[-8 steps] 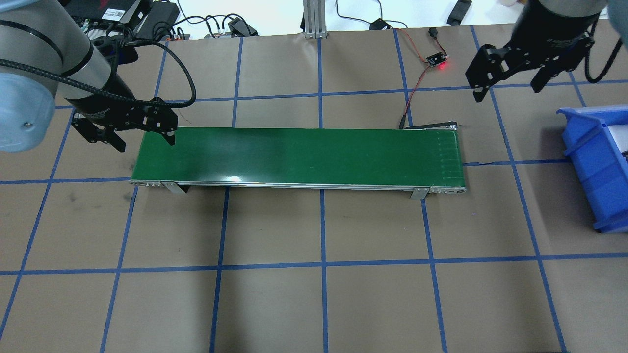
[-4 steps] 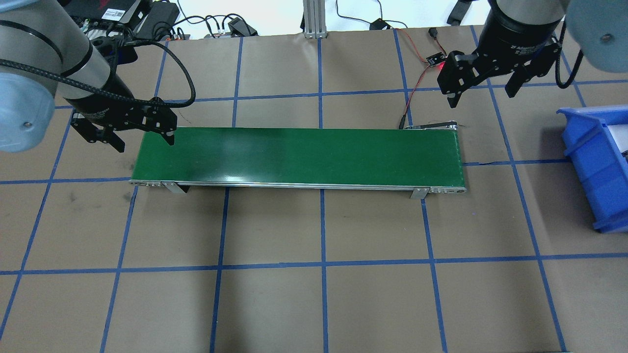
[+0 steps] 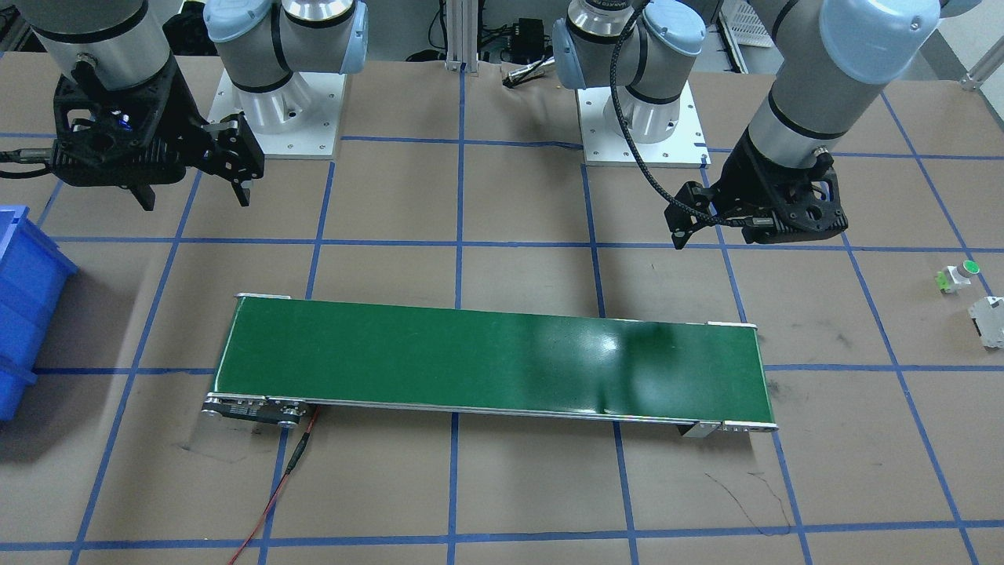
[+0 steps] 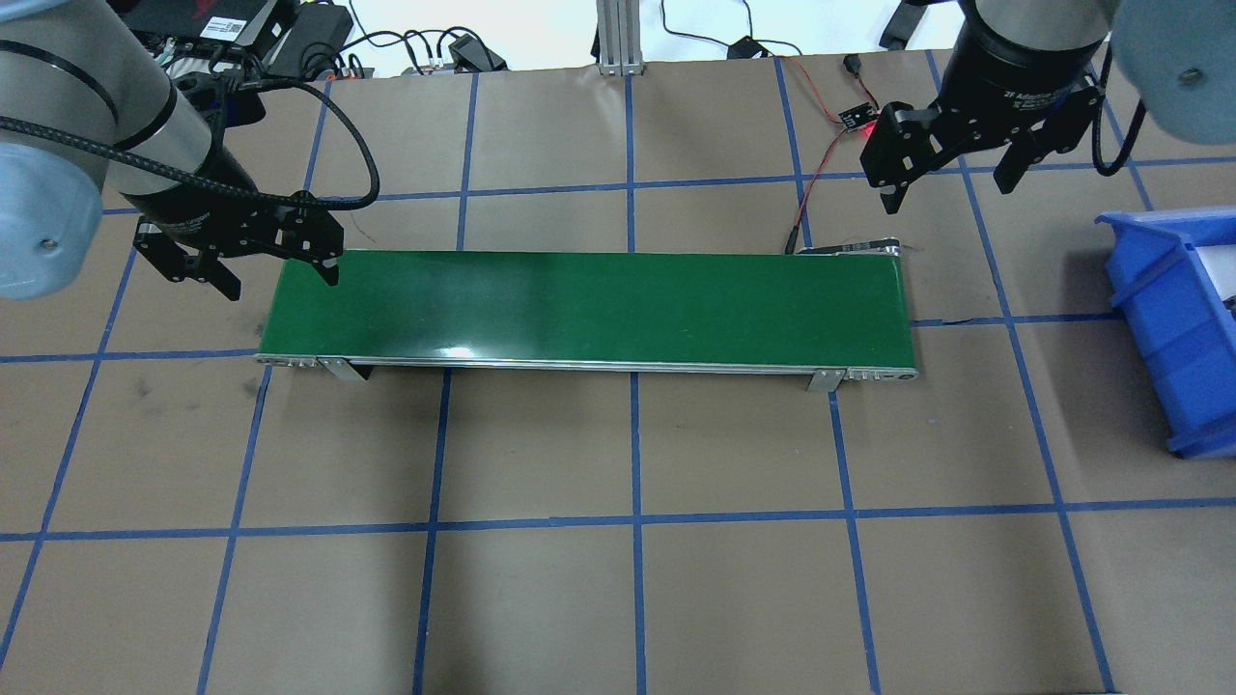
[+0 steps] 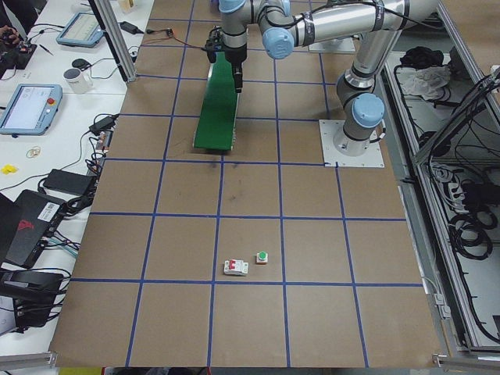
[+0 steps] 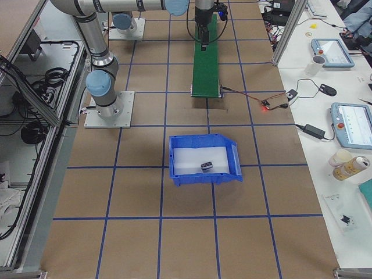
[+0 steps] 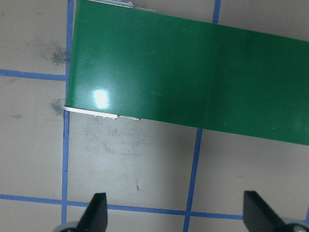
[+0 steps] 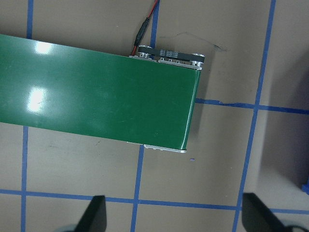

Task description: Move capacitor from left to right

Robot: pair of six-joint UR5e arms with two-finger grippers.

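Note:
A small dark stubby piece with a light end, which looks like the capacitor (image 6: 207, 166), lies on the white floor of the blue bin (image 6: 203, 177) in the exterior right view. It shows in no other view. My left gripper (image 4: 280, 280) is open and empty, above the left end of the green conveyor belt (image 4: 589, 304). The left wrist view shows its open gripper (image 7: 176, 212) over bare table beside the belt. My right gripper (image 4: 946, 193) is open and empty, behind the belt's right end. It shows open in the right wrist view (image 8: 176, 212).
The blue bin (image 4: 1159, 290) stands at the table's right edge. A white part with a green cap (image 3: 958, 275) and a white-grey blocky part (image 3: 988, 320) lie at the far left end. A sensor board with a red light (image 4: 862, 121) and its wires lie behind the belt.
My right arm has shifted slightly left, behind the belt's right end, and now holds still. My left gripper has stayed in place. Both stay open.

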